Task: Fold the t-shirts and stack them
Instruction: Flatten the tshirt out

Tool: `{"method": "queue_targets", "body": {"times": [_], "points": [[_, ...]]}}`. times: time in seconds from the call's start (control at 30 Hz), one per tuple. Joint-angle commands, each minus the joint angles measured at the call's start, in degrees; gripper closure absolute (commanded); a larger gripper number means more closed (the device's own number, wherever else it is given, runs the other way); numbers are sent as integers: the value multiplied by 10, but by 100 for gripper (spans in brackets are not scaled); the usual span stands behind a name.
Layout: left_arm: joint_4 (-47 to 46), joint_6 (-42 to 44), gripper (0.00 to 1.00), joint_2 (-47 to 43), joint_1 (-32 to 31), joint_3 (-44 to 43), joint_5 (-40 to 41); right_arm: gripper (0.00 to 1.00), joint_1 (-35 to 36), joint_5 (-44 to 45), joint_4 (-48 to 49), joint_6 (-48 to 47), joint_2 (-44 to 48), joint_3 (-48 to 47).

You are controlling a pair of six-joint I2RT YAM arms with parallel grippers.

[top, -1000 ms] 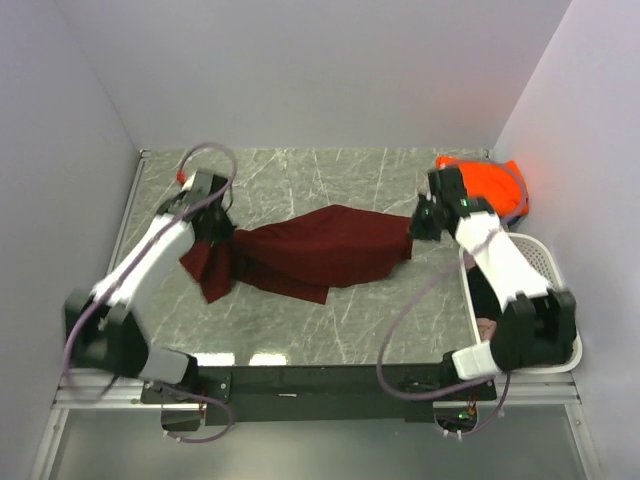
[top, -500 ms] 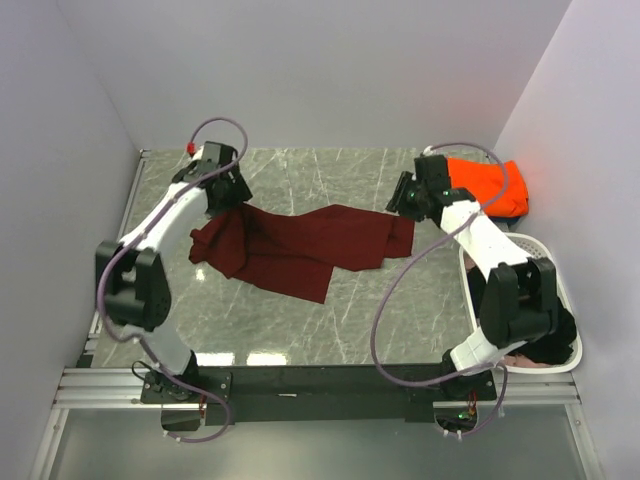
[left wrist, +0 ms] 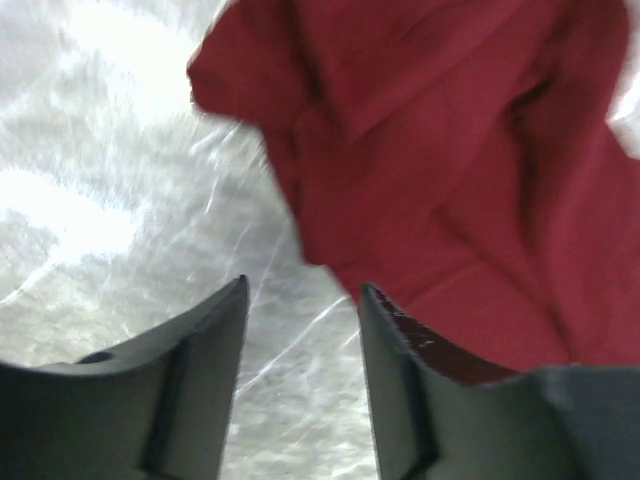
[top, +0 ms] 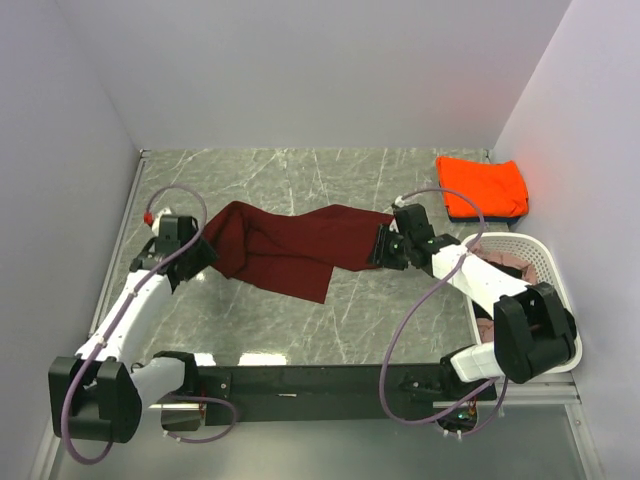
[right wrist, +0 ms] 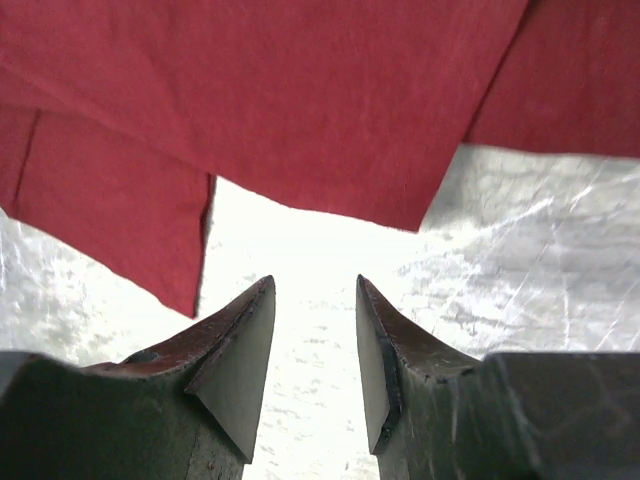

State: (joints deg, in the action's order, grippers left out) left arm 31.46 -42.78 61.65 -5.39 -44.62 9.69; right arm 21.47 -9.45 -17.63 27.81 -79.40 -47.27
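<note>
**Maroon shirt spread on marble, both grippers free of it**

*Top external view.* Grey-green, white-veined marble forms the table (top: 330, 320), which is closed in by plain pale walls at the back and on both sides. A black rail along the near edge carries the two arm bases. The dark maroon t-shirt (top: 290, 250) lies rumpled and stretched crosswise over the middle of the table. The left gripper (top: 197, 256) sits low at the shirt's left end and the right gripper (top: 383, 247) at its right end. A folded bright orange t-shirt (top: 482, 186) rests in the far right corner on a dark blue t-shirt (top: 492, 215), of which only a sliver of edge shows. The white perforated basket (top: 545, 262) stands against the right wall, partly hidden by the right arm.

*Left wrist view.* The left gripper (left wrist: 302, 290) has its jaws apart with bare marble (left wrist: 100, 200) in the gap. The maroon t-shirt (left wrist: 440, 150) fills the upper right, creased, and its edge runs behind the right-hand finger.

*Right wrist view.* The right gripper (right wrist: 315, 285) is likewise open and holds nothing. The maroon t-shirt (right wrist: 300, 100) lies flat just ahead of the fingertips, with bright glare on the table (right wrist: 520, 240) between them.
</note>
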Motion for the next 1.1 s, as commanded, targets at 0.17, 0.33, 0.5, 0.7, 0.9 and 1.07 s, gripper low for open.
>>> {"method": "queue_targets", "body": {"times": [0.17,0.33,0.5,0.7,0.9,1.07], "points": [[-147,-39,49,21,18,84,-47,55,4,-27,46,4,53,43],[-191,-30,49,73,20,78,-56,55,4,-28,46,-1,69,59],[-213,-29,49,140,20,58,-64,55,4,-33,50,0,80,70],[-224,-22,49,181,20,37,-63,56,4,-29,39,-14,80,67],[-217,-17,49,205,20,11,-78,55,5,-32,38,-13,72,66],[-216,-19,50,212,20,-3,-88,56,4,-31,40,-12,71,65]]}}
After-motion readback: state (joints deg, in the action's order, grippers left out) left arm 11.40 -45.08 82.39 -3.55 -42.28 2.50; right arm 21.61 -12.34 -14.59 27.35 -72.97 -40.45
